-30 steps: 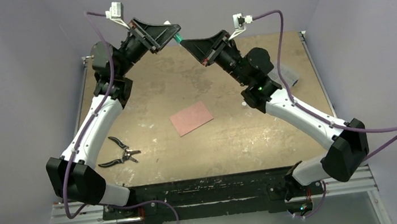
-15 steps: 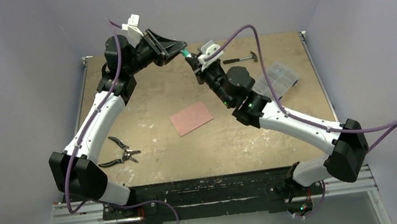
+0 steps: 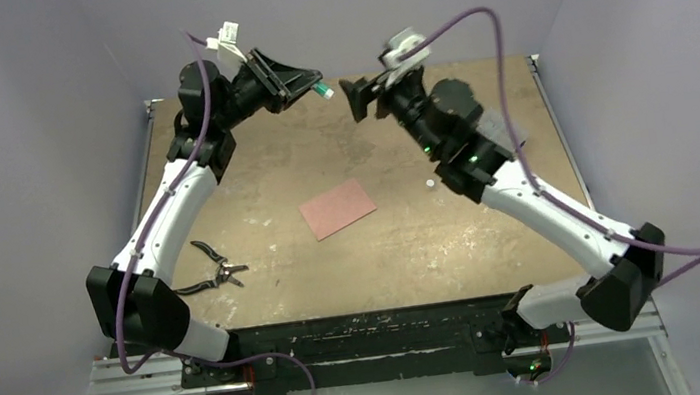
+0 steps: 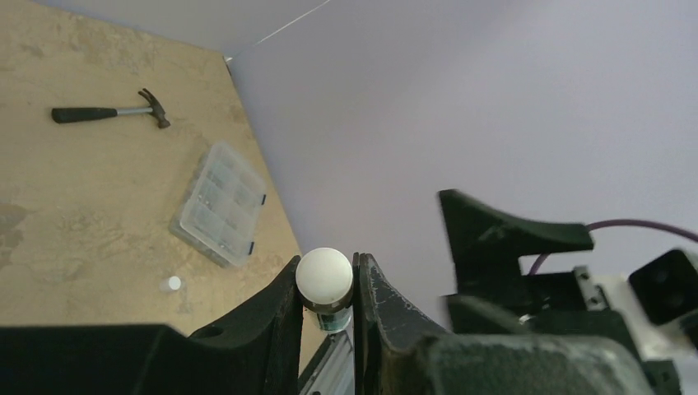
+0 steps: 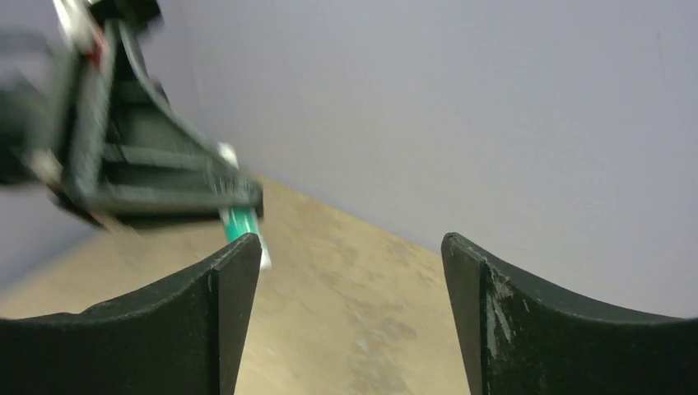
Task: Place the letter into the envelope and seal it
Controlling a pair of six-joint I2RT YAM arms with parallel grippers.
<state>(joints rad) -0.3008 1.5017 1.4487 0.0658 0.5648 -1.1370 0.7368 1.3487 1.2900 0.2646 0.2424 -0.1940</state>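
Release! Right tool (image 5: 350, 247) springs wide, empty, and a small white cap (image 3: 430, 184) now lies on the counter (image 3: 261, 158). Left tool (image 4: 325, 267) stays clenched on the glue stick (image 4: 324, 280), apparently uncapped. Envelope (image 3: 337, 208) waits flat mid-counter, well apart from both; gluing looks next.

Robot lab cell, plain lilac walls (image 3: 31, 96), scuffed worktable (image 3: 383, 254) (hammer (image 4: 107, 113), pliers (image 3: 209, 270))
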